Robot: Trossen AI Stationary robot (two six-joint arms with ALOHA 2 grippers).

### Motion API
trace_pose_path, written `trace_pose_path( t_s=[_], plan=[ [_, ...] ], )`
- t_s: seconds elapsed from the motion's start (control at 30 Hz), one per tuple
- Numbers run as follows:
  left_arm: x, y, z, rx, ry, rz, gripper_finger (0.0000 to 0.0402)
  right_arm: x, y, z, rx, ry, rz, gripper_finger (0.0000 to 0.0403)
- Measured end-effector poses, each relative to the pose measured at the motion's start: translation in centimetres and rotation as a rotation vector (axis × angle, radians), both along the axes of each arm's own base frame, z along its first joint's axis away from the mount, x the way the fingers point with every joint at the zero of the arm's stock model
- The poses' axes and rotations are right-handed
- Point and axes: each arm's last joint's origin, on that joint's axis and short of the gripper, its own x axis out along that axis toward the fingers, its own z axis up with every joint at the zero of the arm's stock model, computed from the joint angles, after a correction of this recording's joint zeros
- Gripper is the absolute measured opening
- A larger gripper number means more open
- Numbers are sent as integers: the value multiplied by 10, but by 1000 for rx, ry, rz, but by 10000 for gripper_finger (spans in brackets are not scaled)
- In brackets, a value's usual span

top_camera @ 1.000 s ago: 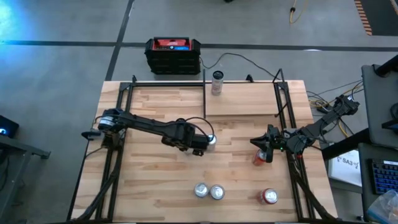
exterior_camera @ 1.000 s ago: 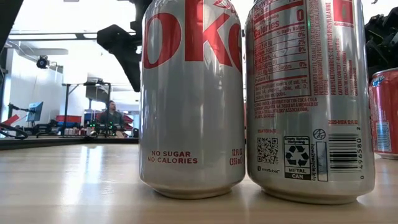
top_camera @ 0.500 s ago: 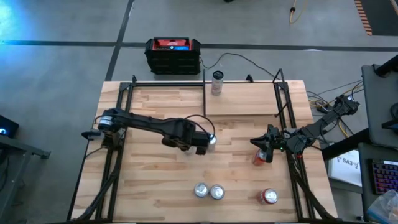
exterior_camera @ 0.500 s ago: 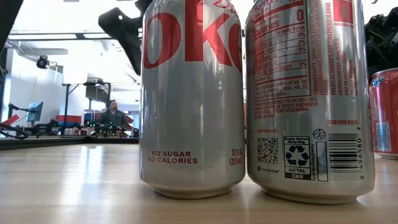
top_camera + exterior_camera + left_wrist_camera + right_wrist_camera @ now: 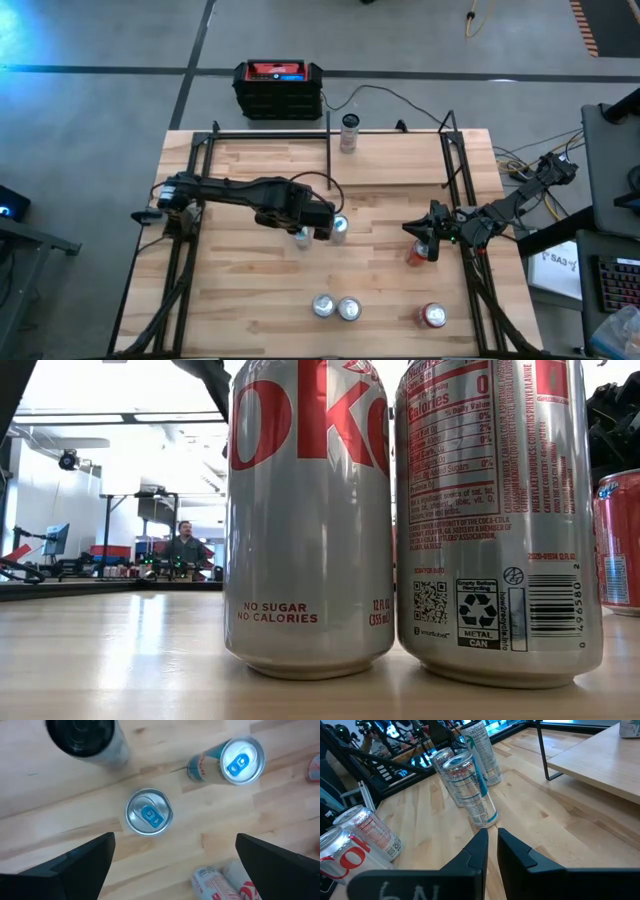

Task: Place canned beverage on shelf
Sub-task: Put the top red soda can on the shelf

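Left end effector (image 5: 172, 857) spread wide above two upright cans, gripping nothing.
We see one silver can (image 5: 148, 813) just ahead of its fingers, mid-tabletop (image 5: 250, 300); the shelf (image 5: 400, 160) carries another can (image 5: 349, 132). Right end effector (image 5: 491, 845) sits shut, empty.

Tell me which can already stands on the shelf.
The lone can at the back, standing on the shelf. All other cans stand on the big table itself.
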Motion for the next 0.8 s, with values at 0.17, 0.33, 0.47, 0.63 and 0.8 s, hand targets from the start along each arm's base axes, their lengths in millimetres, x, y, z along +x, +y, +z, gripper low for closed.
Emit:
trace_pose_path(
  t_s=[0.17, 0.33, 0.47, 0.63, 0.8],
  plan=[
    [-5, 0, 14, 53, -18, 5, 398, 0, 0, 0, 0, 0, 1, 29],
    [-16, 0, 27, 158, -41, -60, 398, 0, 0, 0, 0, 0, 0, 29],
    [-41, 7, 30, 221, -22, -67, 398, 0, 0, 0, 0, 0, 0, 29],
    [-81, 17, 17, 297, -69, -40, 398, 0, 0, 0, 0, 0, 1, 29],
    [-125, 33, -9, 421, -265, -71, 398, 0, 0, 0, 0, 0, 0, 29]
  ],
)
